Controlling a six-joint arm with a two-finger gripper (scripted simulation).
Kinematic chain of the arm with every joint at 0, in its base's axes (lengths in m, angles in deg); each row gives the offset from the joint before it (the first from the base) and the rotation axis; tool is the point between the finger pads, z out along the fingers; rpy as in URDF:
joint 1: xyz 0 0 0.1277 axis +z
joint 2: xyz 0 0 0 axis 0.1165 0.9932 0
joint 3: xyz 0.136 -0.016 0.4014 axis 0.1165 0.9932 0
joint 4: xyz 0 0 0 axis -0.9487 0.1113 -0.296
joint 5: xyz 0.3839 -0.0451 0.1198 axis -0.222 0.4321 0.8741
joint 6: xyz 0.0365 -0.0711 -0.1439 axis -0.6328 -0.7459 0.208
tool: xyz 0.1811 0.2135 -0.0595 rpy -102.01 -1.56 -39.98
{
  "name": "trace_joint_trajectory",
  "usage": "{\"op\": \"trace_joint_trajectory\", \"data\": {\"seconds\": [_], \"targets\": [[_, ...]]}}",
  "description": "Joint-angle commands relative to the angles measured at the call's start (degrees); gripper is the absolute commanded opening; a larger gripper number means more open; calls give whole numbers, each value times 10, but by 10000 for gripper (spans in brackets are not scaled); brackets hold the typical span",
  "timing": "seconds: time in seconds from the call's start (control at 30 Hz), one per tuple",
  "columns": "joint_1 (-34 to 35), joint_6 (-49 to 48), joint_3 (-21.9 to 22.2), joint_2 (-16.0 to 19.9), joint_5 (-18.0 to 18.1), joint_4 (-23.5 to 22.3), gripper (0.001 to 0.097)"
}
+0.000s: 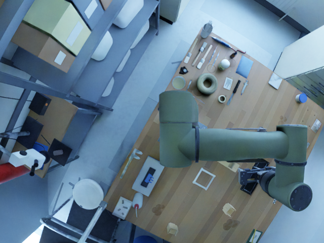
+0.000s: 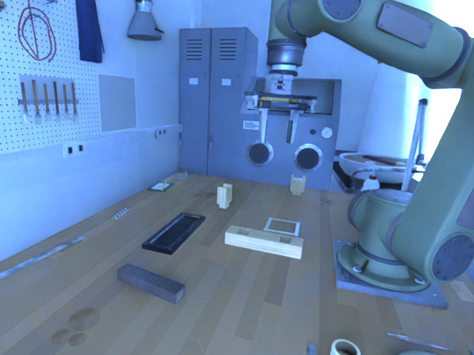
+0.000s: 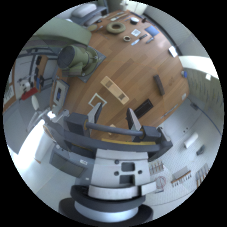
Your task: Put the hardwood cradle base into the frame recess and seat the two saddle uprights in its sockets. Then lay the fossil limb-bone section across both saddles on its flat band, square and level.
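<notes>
The pale hardwood cradle base [image 2: 264, 241] [image 3: 114, 90] lies flat on the bench with its two sockets facing up, far below the gripper. Left of it lies the black frame [image 2: 174, 232] [image 3: 143, 108] with its long recess. Two pale saddle uprights [image 2: 224, 195] [image 2: 297, 184] stand apart further back on the bench. The grey fossil bone section [image 2: 150, 283] [image 3: 159, 84] lies near the front, left of the base. My gripper [image 2: 276, 132] [image 3: 113, 113] hangs high above the bench, fingers pointing down; it is open and holds nothing.
The robot's own base [image 2: 390, 253] stands right of the cradle base. A white square outline [image 2: 282, 226] [image 1: 204, 178] lies just behind the cradle base. Tools and tape rolls [image 1: 207, 83] lie at the near end of the bench, and a grey cabinet [image 2: 214, 99] stands behind.
</notes>
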Motion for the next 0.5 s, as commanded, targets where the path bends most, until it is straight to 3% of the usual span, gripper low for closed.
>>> {"op": "trace_joint_trajectory", "data": {"seconds": [0.0, 0.23, 0.47], "targets": [[0, 3, 1, 0, -1, 0, 759], [-4, 66, 18, 2, -19, 0, 759], [-13, 202, 55, 6, -57, 0, 759]]}}
